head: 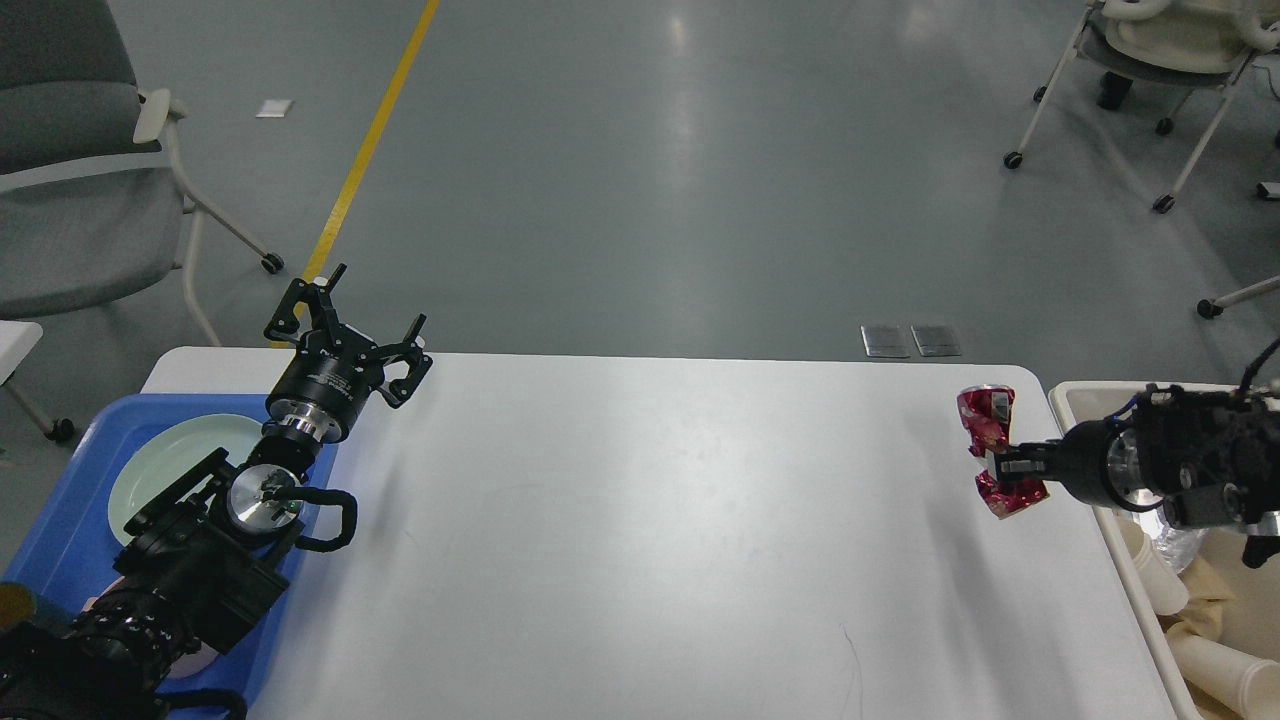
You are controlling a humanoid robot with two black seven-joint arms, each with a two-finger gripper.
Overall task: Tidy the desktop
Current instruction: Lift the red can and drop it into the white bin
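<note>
The white desktop (640, 520) fills the lower middle of the head view. My right gripper (1005, 466) comes in from the right edge and is shut on a crushed red can (985, 424), holding it lifted above the desktop's far right part. My left gripper (350, 325) is open and empty, raised above the desktop's far left corner, beside the blue tray.
A blue plastic tray (60, 520) with a pale green plate (165, 465) sits at the left edge. A beige bin (1090, 398) holding paper cups and crumpled waste stands at the right edge. Chairs stand on the floor beyond the desktop.
</note>
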